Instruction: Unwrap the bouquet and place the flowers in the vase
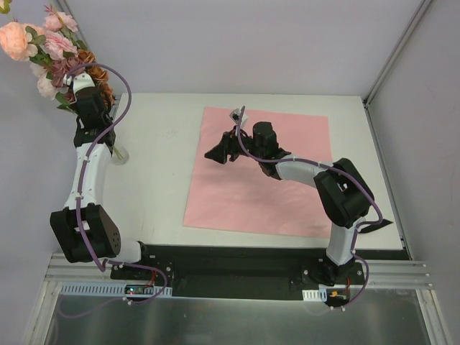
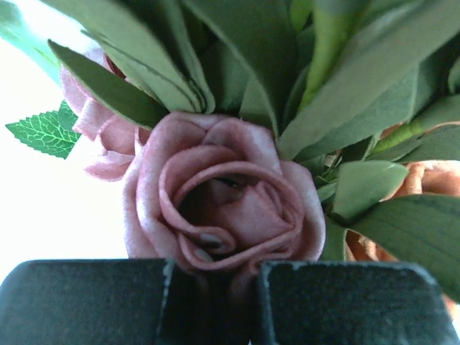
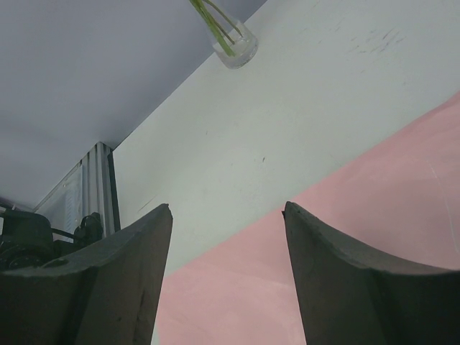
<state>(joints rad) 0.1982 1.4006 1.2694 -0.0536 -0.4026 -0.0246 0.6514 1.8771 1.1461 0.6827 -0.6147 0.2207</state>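
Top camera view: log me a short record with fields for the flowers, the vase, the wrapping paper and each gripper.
flowers: upright at the far left corner, stems running down into the vase
vase: clear glass, on the table beside the left arm, green stems inside
pink paper: unwrapped, lying flat, apart from the flowers
left gripper: shut, up among the blooms, right at a mauve rose; no pinched stem visible
right gripper: open, empty, above the paper's left edge
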